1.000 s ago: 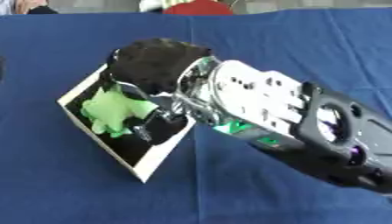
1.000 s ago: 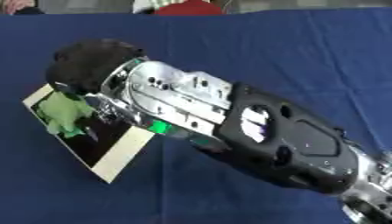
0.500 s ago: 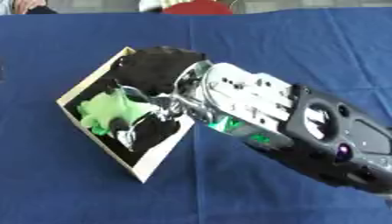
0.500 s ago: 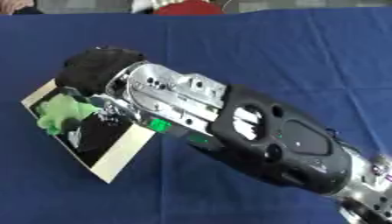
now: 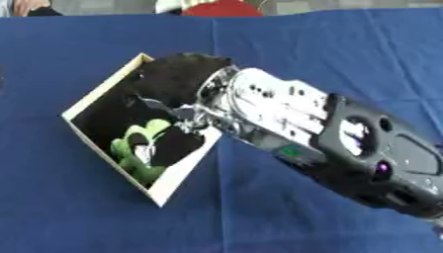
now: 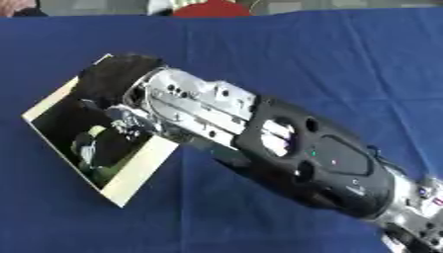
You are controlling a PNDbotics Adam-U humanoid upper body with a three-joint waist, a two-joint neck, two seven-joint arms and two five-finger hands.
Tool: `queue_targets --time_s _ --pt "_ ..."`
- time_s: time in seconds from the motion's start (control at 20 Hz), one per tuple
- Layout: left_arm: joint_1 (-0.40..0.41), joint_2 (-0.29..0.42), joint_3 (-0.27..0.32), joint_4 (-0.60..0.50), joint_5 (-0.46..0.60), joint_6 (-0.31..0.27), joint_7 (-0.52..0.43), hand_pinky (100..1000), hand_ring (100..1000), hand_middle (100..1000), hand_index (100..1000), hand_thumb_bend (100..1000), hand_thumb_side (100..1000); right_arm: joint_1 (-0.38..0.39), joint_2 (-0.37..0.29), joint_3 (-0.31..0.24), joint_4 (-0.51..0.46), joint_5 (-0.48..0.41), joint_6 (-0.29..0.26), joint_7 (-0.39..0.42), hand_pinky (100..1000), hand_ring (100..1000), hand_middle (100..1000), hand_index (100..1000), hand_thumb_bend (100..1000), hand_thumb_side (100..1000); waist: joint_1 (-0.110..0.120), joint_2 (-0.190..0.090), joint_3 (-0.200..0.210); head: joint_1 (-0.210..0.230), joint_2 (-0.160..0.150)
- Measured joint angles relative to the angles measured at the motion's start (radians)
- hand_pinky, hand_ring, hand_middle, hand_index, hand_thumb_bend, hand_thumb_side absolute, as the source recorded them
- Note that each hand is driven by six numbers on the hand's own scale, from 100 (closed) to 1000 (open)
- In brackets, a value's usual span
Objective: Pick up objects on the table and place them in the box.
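Observation:
A shallow box (image 5: pixel 90 94) with pale walls and a black inside lies askew on the blue cloth at the left. A green toy (image 5: pixel 137 154) lies low inside it, toward the near corner, partly crossed by dark shapes. My right hand (image 5: pixel 179 81), black, hangs over the far part of the box, and its silver and black forearm (image 5: pixel 311 131) runs off to the lower right. Whether the hand still touches the toy is hidden in the dark inside of the box. My left hand shows in neither view.
The blue cloth (image 5: pixel 346 54) covers the whole table around the box. A person in red (image 5: pixel 223 7) sits at the far edge, away from the work.
The green toy has gone from beside the hand down toward the near corner of the box. The hand has shifted only a little, further over the box.

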Motion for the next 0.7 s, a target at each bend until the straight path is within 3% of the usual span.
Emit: queue_targets --time_s 0.2,0.7 --pt "0.0 0.0 0.0 0.0 0.0 0.0 0.0 460 616 583 749 407 587 0.0 -0.012 -0.026 -0.051 0.016 0.007 -0.003 919 958 880 889 100 532 0.0 0.0 -0.004 0.003 0.0" --pt "0.0 0.0 0.0 0.0 -0.008 0.0 0.0 464 619 586 750 409 591 0.04 -0.137 -0.154 -0.294 0.024 0.031 0.0 924 954 874 874 100 453 0.006 -0.002 -0.016 0.02 0.0"
